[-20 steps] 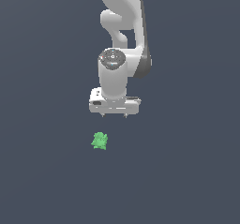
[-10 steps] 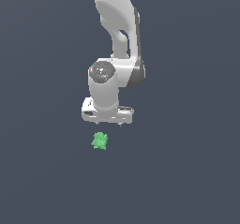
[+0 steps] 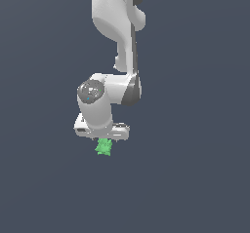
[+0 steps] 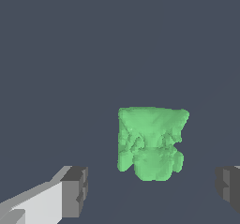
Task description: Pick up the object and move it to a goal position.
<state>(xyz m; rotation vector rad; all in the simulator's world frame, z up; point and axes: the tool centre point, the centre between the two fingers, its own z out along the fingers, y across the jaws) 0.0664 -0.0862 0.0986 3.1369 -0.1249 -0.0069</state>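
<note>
Gripper (image 4: 150,190) fingers (image 4: 75,190) spread wide, nothing held. Green object (image 4: 151,143) lies on dark surface (image 4: 117,40) below fingers, untouched. Since a second ago arm has dropped from above-right to directly over object (image 3: 103,147); object unmoved. Judgement: still approaching; lowering further comes next.

Object (image 4: 151,143) below the gripper (image 4: 152,190) fingers — untouched.

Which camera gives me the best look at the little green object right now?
The wrist view: the green object fills much of the frame, unobstructed, lying below the open gripper fingers. In the exterior view it is small, and the gripper just above covers its top.
</note>
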